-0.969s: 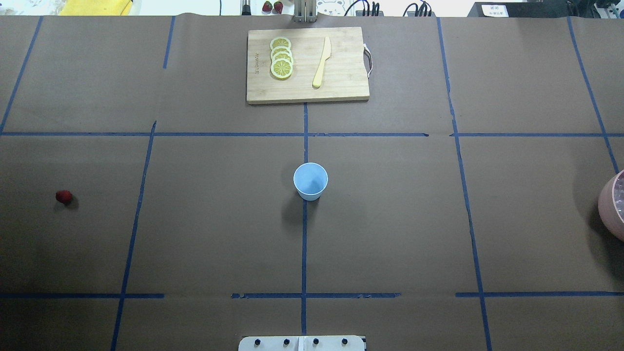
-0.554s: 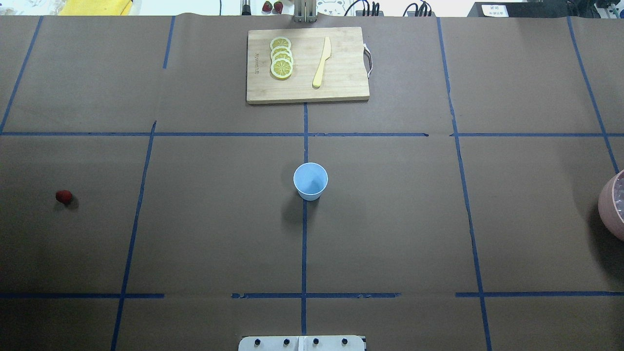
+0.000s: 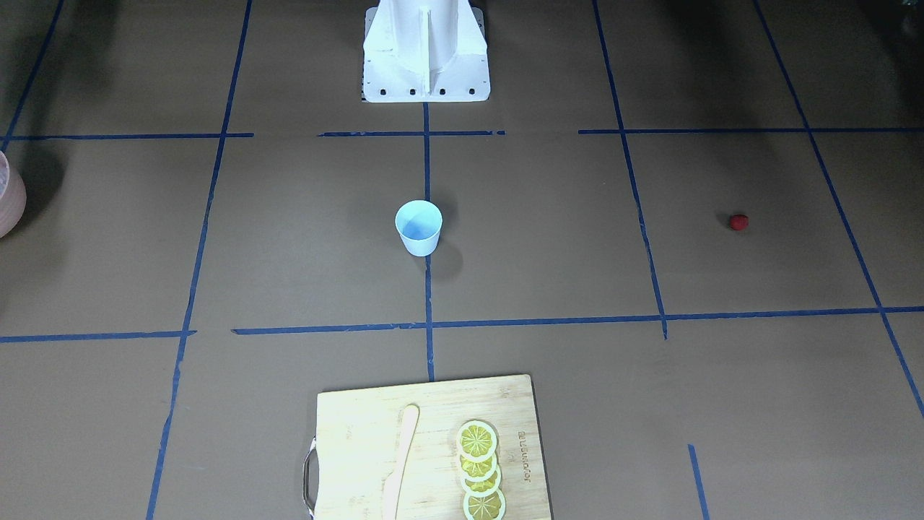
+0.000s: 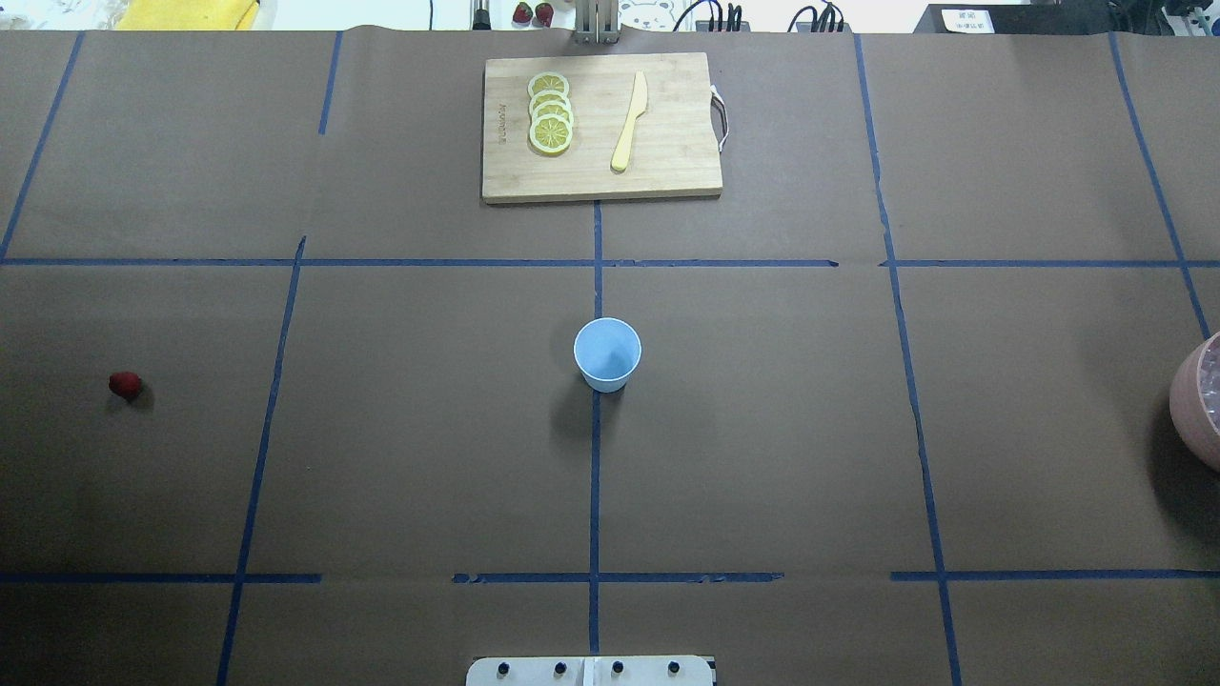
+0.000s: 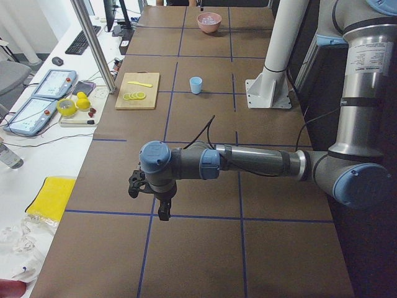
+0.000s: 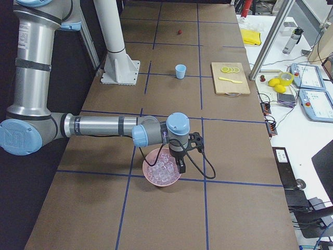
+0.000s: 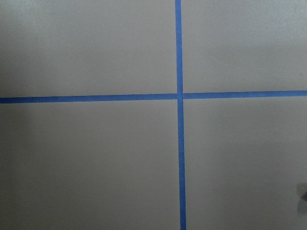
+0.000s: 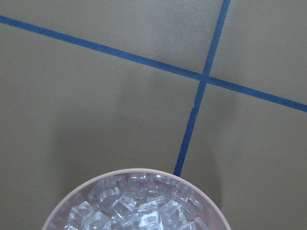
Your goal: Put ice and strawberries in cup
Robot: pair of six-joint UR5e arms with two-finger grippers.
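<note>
Ice (image 8: pixel 139 206) is to be picked first: the right gripper (image 6: pixel 180 167) is held over the bowl (image 6: pixel 151 178). Fingers are open on the right arm; finger state cannot be told on the left. Descent onto 1 cube is needed.

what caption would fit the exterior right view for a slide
The right gripper hangs over the pink bowl of ice, with the blue cup, cutting board and strawberry farther down the table.

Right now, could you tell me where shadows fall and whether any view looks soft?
Overhead exterior: even light; the cup throws a soft shadow to its lower left. Front-facing: top corners dark. Left wrist: soft, only tape lines. Right wrist: ice glinting, broad shadow beyond the bowl.
</note>
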